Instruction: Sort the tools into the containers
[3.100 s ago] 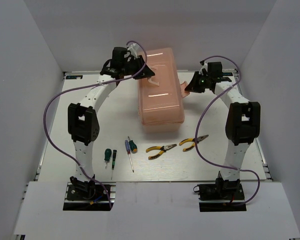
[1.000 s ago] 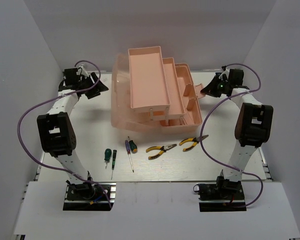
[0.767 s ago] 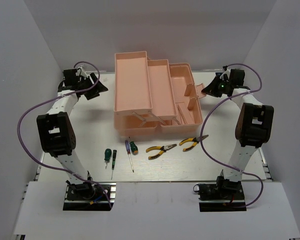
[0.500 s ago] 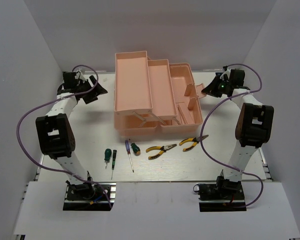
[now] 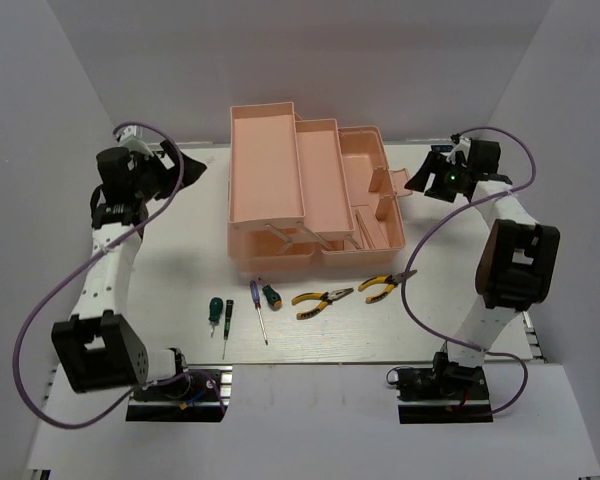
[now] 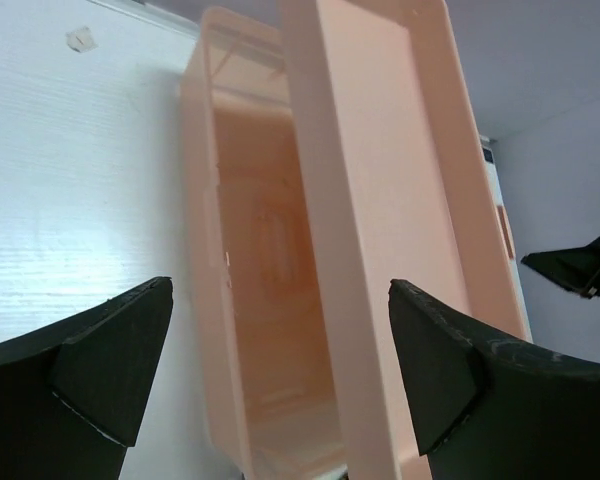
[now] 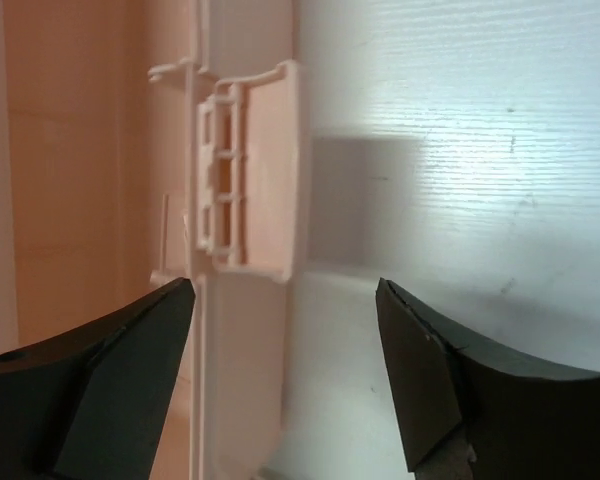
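The peach-pink toolbox (image 5: 310, 200) stands open at the table's back, its trays (image 5: 267, 165) stepped out to the left. In front of it lie three green-handled screwdrivers (image 5: 215, 312), a blue-handled screwdriver (image 5: 258, 300) and two yellow-handled pliers (image 5: 323, 299) (image 5: 385, 286). My left gripper (image 5: 183, 170) hangs open left of the box, holding nothing; its view looks along the box's left wall (image 6: 205, 250) and top tray (image 6: 380, 200) between the spread fingers (image 6: 280, 300). My right gripper (image 5: 413, 183) is open just right of the box, beside the latch flap (image 7: 250, 170), jaws (image 7: 285, 290) wide apart and empty.
White walls close in the table on the left, back and right. Both arm bases (image 5: 175, 385) (image 5: 442, 385) sit at the near edge, with purple cables looping beside the arms. Bare tabletop (image 5: 160, 260) lies left of the box and near the front edge.
The toolbox's trays dropped flat into their spread-out position. My left arm swung leftward while its gripper widened. My right gripper opened off the latch flap and drew slightly right.
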### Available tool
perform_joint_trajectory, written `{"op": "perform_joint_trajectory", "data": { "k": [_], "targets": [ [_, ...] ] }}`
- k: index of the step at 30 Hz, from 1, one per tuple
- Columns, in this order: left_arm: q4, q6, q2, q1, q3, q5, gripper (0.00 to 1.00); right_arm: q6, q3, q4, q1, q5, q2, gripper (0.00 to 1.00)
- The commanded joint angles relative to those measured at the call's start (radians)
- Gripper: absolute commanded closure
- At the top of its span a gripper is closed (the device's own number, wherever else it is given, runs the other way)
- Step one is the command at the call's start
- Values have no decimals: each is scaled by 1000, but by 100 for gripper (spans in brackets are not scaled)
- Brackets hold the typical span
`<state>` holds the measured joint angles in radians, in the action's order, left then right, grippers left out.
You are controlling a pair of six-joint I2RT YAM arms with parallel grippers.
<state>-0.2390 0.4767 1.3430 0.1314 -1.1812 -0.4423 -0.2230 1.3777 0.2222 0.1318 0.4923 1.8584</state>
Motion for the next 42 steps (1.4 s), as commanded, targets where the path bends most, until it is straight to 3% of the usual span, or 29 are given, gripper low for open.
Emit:
{"op": "perform_joint_trajectory", "data": {
  "k": [1,2,3,9,12,15,16,18,19,21,22,26,27,29,30,32,33,35,36,37,38,39,42],
  "targets": [
    [52,10,-111,-10,95,-68,0,192,-31,91,8,-35,-173,19],
    [64,10,-131,-21,145,-85,0,218,-41,106,11,-25,-194,9],
    [90,10,-151,-21,175,-119,0,337,-67,161,15,-5,-215,9],
    [101,-16,-306,-32,374,-200,0,625,-199,357,45,263,-447,9],
    [83,-73,-396,-41,448,-226,0,786,-310,478,45,379,-571,18],
    [67,-138,-436,-53,489,-242,6,916,-423,505,35,423,-711,69],
    [85,-138,-450,-62,512,-262,19,932,-512,496,34,420,-784,100],
    [127,-138,-450,-62,544,-312,48,920,-561,456,22,381,-820,100],
    [171,-121,-450,-72,545,-341,75,936,-601,463,16,376,-840,100],
    [193,-112,-438,-72,554,-351,97,939,-618,482,2,356,-832,100],
    [193,-102,-438,-72,554,-364,100,944,-621,491,-4,342,-825,91],
    [192,-102,-438,-72,554,-363,100,938,-663,485,-17,315,-805,27],
    [191,-113,-438,-72,554,-363,94,917,-666,476,-11,319,-786,11],
    [191,-113,-447,-72,554,-363,81,870,-655,469,-9,336,-765,10],
    [191,-113,-447,-72,554,-374,68,878,-635,491,-11,345,-716,10],
    [202,-113,-467,-72,554,-383,53,887,-602,558,-9,371,-667,10],
    [202,-113,-467,-72,554,-394,39,890,-579,592,-9,374,-639,10],
    [211,-113,-478,-72,554,-403,26,840,-575,576,-11,349,-628,21],
    [211,-113,-478,-72,554,-414,18,786,-589,544,-11,329,-636,52],
    [220,-113,-478,-72,554,-426,16,746,-604,522,-15,271,-651,75],
    [231,-104,-478,-72,554,-426,16,672,-615,463,-15,206,-660,91],
    [231,-104,-478,-72,554,-440,16,622,-637,457,-17,174,-688,100],
    [242,-104,-487,-72,565,-440,15,550,-673,421,-24,45,-728,100]
  ]
}}
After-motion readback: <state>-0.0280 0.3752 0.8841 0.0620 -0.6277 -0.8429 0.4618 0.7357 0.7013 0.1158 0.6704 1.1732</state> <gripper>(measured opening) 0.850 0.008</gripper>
